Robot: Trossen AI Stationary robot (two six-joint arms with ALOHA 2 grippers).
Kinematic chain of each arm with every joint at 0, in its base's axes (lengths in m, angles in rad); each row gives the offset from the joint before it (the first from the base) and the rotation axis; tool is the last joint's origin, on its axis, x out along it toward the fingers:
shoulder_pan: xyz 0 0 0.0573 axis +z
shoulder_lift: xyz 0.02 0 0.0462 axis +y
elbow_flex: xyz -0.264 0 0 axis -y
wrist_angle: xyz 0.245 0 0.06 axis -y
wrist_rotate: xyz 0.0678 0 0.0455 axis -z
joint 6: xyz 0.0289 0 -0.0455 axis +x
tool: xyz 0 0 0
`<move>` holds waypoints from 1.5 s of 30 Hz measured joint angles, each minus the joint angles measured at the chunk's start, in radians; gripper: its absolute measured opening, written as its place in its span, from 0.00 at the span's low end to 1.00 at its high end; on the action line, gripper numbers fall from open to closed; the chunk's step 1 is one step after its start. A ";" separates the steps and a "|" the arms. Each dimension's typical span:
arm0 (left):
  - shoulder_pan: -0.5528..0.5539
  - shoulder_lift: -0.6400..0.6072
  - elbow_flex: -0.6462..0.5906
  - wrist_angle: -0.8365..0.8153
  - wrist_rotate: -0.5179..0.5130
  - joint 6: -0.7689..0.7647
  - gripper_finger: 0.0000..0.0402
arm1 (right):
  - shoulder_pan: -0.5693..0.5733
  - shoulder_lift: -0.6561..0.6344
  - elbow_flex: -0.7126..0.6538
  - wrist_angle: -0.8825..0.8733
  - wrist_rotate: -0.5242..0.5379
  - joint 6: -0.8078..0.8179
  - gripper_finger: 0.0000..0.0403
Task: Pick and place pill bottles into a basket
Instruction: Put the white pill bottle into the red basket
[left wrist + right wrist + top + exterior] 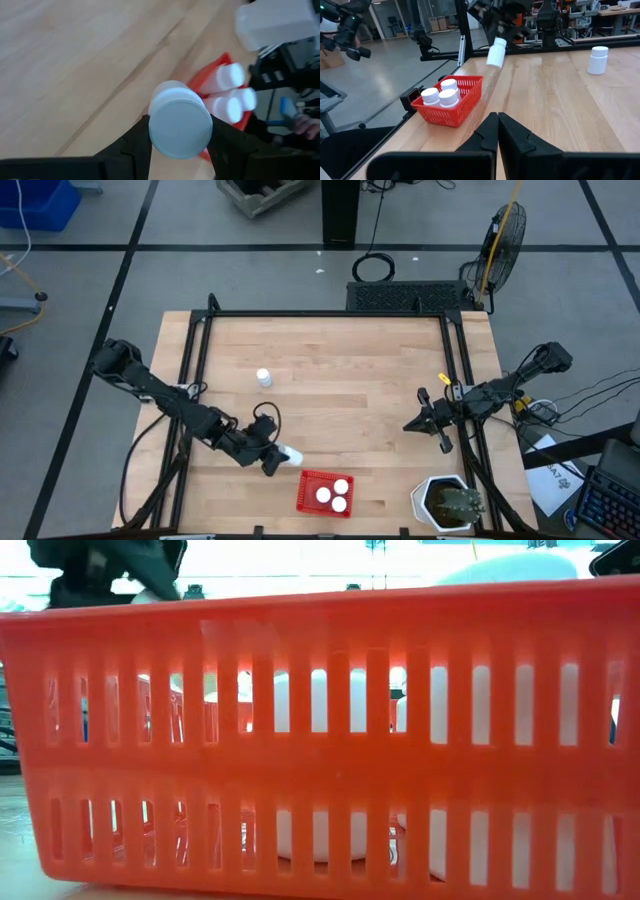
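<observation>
Carrying a pill bottle (290, 453) toward the red basket (309, 479), the left gripper (280, 457) hangs just beside the basket's back-left corner at the front of the worktop (340, 380). Its fingers (134, 145) are closed on the bottle's body, one on each side, with the cap facing the wrist camera and the bottle tilted, as the left wrist view shows (495, 52).

The step in hand appears to be the drop. Done well, it calls for bringing the bottle fully over the basket's open part before the fingers part, since the bottle is at present short of the rim. Three bottles already stand together in the basket (440, 96), so the free space is limited; aiming for the unfilled end would avoid knocking a cap. Lowering close to the basket before release would keep the tilted bottle from bouncing out or tipping the light basket.

The right gripper (428, 423) waits over the worktop's right side, well apart from the basket, its fingers (485, 135) pressed together and holding nothing.

By count, five bottles show: three in the basket, one in the left gripper, and one standing upright alone (263, 378) on the worktop's left-centre. There is one basket. A white pot (448, 502) with a plant sits at the front right corner.
</observation>
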 joint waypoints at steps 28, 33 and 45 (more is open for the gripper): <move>-0.093 0.450 0.810 -0.662 0.056 0.052 0.40 | 0.000 0.000 0.000 -0.001 0.000 0.000 0.01; -0.108 0.527 0.884 -0.657 0.055 0.057 0.40 | 0.000 0.000 0.000 0.000 0.000 0.000 0.01; -0.093 0.594 0.890 -0.711 0.083 0.089 0.40 | 0.000 0.000 0.000 -0.001 0.000 0.000 0.01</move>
